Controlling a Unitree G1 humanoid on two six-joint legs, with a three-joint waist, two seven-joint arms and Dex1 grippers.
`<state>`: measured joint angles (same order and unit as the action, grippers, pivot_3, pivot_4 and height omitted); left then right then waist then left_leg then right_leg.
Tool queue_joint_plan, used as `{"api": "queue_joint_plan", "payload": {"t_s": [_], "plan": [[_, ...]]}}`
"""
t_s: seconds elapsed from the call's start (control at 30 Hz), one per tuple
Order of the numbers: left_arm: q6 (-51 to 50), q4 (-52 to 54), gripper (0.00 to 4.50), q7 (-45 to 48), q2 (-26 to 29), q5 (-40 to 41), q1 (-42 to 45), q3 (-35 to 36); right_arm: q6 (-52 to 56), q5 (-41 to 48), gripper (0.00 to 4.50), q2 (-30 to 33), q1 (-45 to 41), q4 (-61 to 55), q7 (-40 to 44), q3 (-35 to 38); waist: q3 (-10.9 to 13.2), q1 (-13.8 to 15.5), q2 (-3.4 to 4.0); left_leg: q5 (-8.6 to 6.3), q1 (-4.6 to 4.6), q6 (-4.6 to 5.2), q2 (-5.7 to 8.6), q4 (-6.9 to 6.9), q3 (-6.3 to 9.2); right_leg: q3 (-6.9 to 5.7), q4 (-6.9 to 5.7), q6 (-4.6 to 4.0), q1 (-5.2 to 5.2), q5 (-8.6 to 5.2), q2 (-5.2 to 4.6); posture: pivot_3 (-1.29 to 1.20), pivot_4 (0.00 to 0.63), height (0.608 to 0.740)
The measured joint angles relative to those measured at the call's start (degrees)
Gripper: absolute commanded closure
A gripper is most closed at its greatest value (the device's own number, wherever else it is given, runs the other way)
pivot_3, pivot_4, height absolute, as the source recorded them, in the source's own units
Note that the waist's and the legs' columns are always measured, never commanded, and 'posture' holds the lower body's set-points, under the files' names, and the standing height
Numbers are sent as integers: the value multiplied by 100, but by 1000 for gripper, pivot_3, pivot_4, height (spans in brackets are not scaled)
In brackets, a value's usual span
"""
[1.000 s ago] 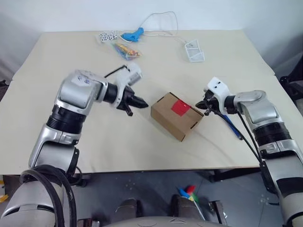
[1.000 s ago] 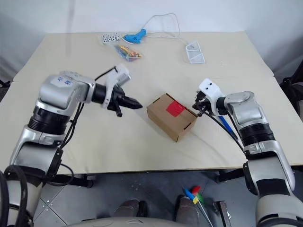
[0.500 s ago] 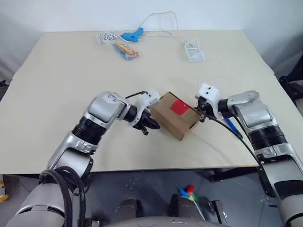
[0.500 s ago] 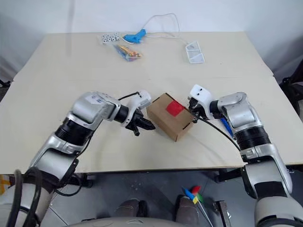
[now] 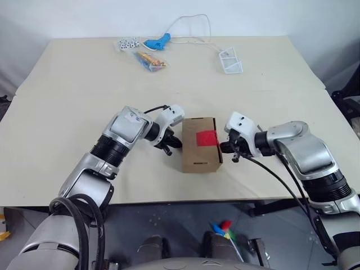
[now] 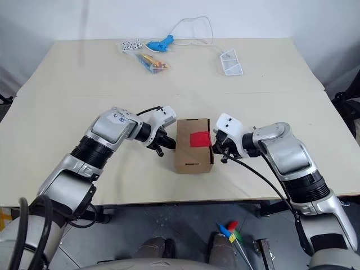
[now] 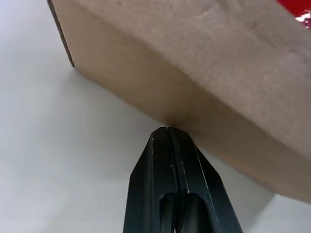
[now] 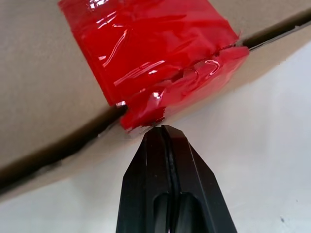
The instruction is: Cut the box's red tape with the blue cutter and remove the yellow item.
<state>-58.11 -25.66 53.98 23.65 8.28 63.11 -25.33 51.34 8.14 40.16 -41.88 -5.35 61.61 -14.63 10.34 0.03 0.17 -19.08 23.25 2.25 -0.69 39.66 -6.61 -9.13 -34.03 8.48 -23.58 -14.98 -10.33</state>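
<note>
The box [image 5: 200,143] sat near the table's [image 5: 67,95] front edge, squeezed between 2 closed, empty end effectors: the left end effector [image 7: 167,130] against its left wall, the right end effector [image 8: 160,127] touching the red tape [image 8: 150,53] on its right edge. Its long axis ran front to back, with open room all around.

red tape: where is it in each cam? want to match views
Left eye view: red tape on the box's top, between both grippers.
Right eye view: same patch near the top's right edge.
Left wrist view: a red sliver at the upper right corner.
Right wrist view: wrinkled red patch over the flap seam, just past the shut fingertips.
Shared landmark: the brown box.
</note>
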Motion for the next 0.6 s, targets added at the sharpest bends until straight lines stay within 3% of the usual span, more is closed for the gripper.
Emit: {"api": "queue_joint_plan", "payload": {"t_s": [0.2,0.37,0.47,0.6], "plan": [[283,-175,4500,120,-12,-170,26,-4,-133,-30,4471,22,23,95,-313,0,0,-5,0,0,0,0,0,1,-2,0,-1,0,0,0,0,0,150,740],[820,-613,4500,200,227,-345,135,17,-368,-126,4471,459,25,152,-517,143,0,-14,0,0,0,0,-1,1,-4,1,-2,0,-2,0,0,0,150,740],[1145,-1005,4500,201,441,-463,230,181,-223,-157,3935,613,29,105,-750,402,0,-19,0,0,-1,0,-2,1,-6,1,-4,0,-3,0,0,0,150,740],[1386,-1216,4500,376,533,-452,510,480,533,45,2556,655,15,-229,-996,814,1,5,-2,0,6,0,-1,4,-2,-1,-7,0,-6,0,0,0,150,740]]}}
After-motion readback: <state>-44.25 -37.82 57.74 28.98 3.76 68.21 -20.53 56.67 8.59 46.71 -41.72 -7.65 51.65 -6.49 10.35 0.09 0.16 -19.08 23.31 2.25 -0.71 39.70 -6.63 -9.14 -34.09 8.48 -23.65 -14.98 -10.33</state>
